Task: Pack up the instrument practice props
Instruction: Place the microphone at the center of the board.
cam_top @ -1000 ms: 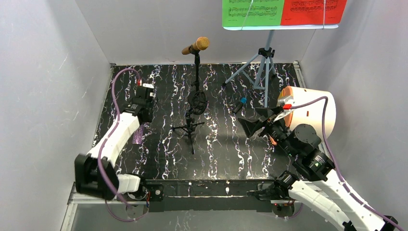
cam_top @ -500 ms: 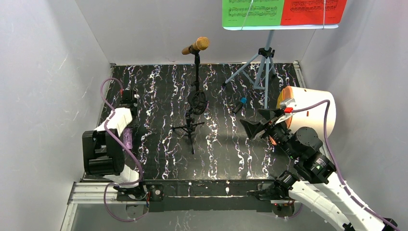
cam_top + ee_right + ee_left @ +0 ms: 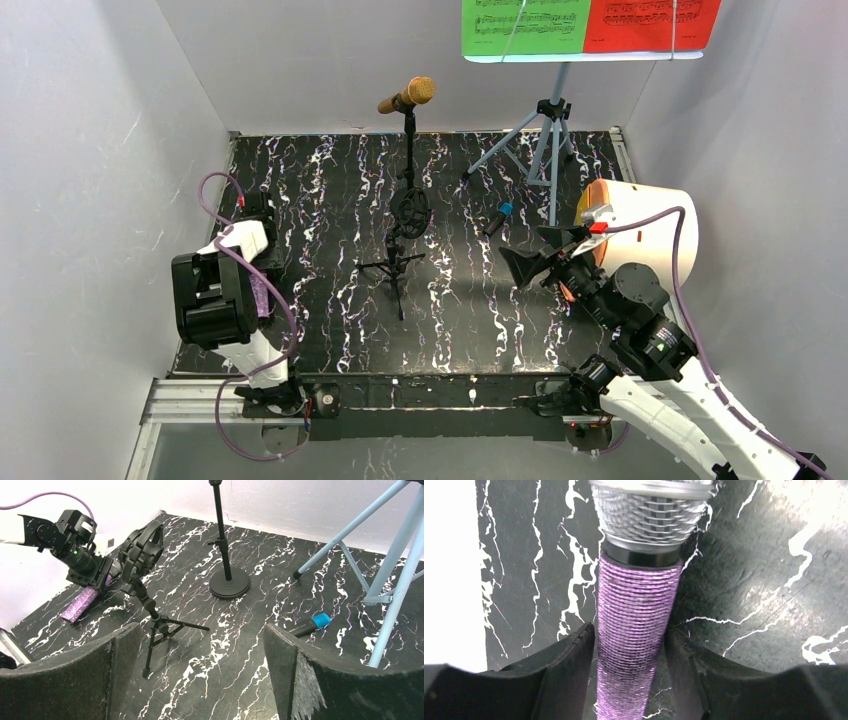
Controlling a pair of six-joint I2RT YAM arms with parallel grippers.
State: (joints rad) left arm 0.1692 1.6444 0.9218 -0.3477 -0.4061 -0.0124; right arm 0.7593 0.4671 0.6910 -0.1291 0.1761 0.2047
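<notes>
The purple glitter microphone [image 3: 634, 615] lies near the mat's left edge [image 3: 263, 290] with its silver mesh head pointing away. My left gripper [image 3: 631, 632] is opening around its handle, a finger at each side; it also shows in the top view [image 3: 258, 208]. The gold microphone [image 3: 408, 96] sits on a tall black stand [image 3: 222, 540]. A small black tripod mount [image 3: 392, 265] stands at mid-mat. The pale blue music rack [image 3: 548, 135] carries the green sheet [image 3: 522, 25] and the red sheet [image 3: 650, 22]. My right gripper [image 3: 200, 630] is open and empty above the mat.
A white bucket with an orange rim [image 3: 650, 235] lies on its side at the right, behind my right gripper. A small black object with a blue end [image 3: 310, 625] lies near the rack's legs. White walls enclose the mat on three sides.
My left arm has folded back toward the left wall, and the purple microphone has shifted left with it. My right arm has barely moved.
</notes>
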